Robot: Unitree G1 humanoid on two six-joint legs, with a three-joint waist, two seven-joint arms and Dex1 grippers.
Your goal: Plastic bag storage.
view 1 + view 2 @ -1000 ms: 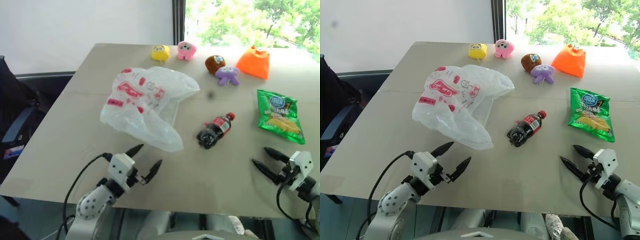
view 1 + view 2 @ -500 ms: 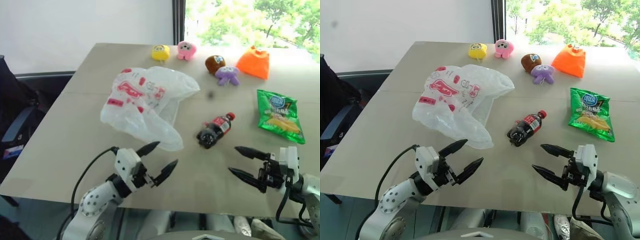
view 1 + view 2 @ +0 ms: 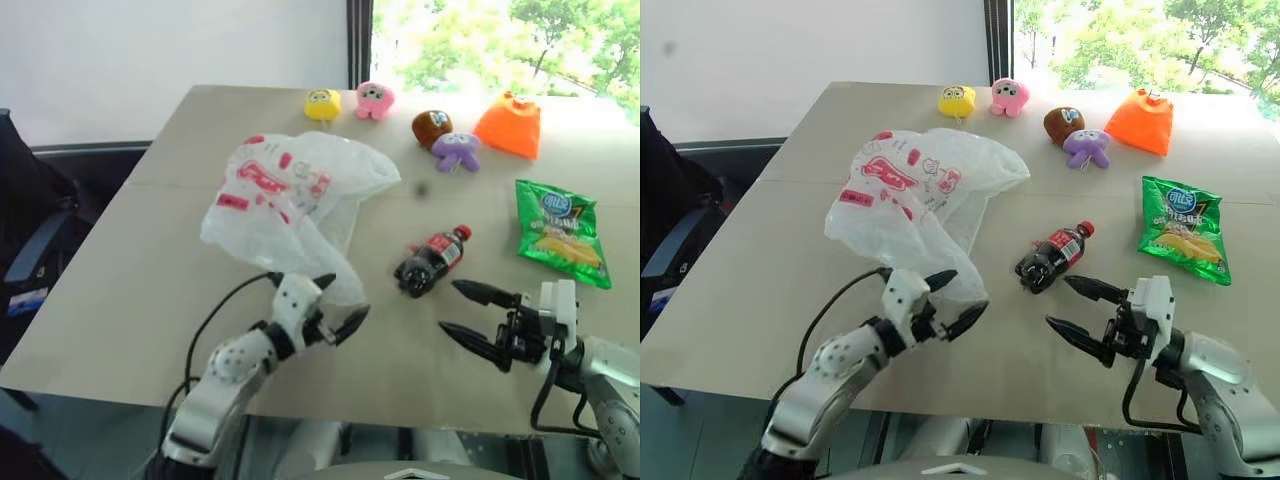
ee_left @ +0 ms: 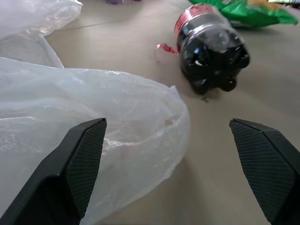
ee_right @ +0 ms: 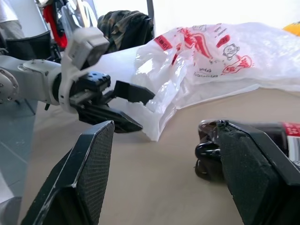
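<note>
- left gripper [image 3: 332, 304]: white boxy housing, two black tapered fingers [image 4: 77, 159] with fine cross-hatch texture on inner faces
- left arm: silver-grey rounded segments, one dotted with small holes; black cable loops from wrist to forearm
- right gripper [image 3: 472, 312]: white block body, black mechanism behind two long pointed black fingers [image 5: 89, 168]
- right arm: grey smooth shell, thin black cable curling beneath wrist

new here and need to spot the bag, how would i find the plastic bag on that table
Start at the tan table and look at its middle left, left of the lying cola bottle. The plastic bag sprawls there, crinkled, translucent white with red print, far larger than the toys or the green chips packet.
</note>
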